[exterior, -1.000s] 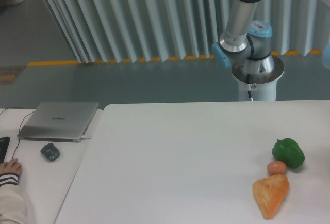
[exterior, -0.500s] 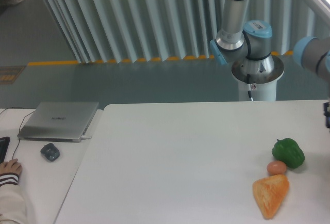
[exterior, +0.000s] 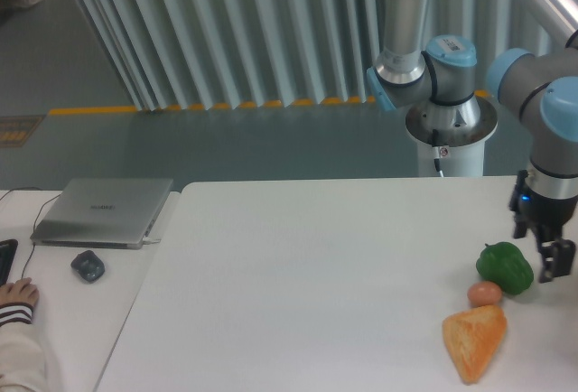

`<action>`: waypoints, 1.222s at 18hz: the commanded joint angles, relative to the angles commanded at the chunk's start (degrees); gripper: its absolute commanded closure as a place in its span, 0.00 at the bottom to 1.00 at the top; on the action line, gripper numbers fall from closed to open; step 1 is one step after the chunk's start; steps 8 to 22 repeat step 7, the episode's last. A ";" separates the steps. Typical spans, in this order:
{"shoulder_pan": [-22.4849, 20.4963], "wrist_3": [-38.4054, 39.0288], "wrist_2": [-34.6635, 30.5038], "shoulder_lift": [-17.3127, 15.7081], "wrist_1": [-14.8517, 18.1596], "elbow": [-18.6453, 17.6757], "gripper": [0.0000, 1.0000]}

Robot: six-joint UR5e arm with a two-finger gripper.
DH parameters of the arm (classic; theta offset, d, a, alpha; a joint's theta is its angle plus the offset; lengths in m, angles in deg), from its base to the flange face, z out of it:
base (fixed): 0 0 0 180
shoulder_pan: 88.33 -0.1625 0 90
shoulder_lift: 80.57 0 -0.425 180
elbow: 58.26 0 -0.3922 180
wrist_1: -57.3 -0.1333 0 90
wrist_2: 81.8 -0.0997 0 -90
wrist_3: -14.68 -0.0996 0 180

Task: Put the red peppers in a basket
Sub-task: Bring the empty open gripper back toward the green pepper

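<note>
Desk (exterior: 316,275), white, with a small cluster at its right end: green pepper (exterior: 505,267), egg-like ball (exterior: 484,294) touching its lower left, orange wedge (exterior: 475,340) just below. I see no red pepper and no basket in this view, so I cannot say where the task's thing lies; it may sit off the right edge. End effector (exterior: 547,249), hanging just right of the green pepper, pointed down; it holds nothing I can see, and how wide it stands I cannot tell at this size. I judge it low on that side because its target lies there. Side surface at left: laptop (exterior: 104,210), mouse (exterior: 88,266), a person's hand (exterior: 17,295).
</note>
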 joint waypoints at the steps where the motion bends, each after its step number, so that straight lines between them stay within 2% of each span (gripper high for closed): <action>1: 0.18 0.79 -0.09 -0.18 0.00 -0.35 0.00; 7: 0.97 1.15 -0.35 -1.41 -2.10 -1.59 0.00; 22: 0.97 1.15 -0.35 -1.41 -2.10 -1.59 0.00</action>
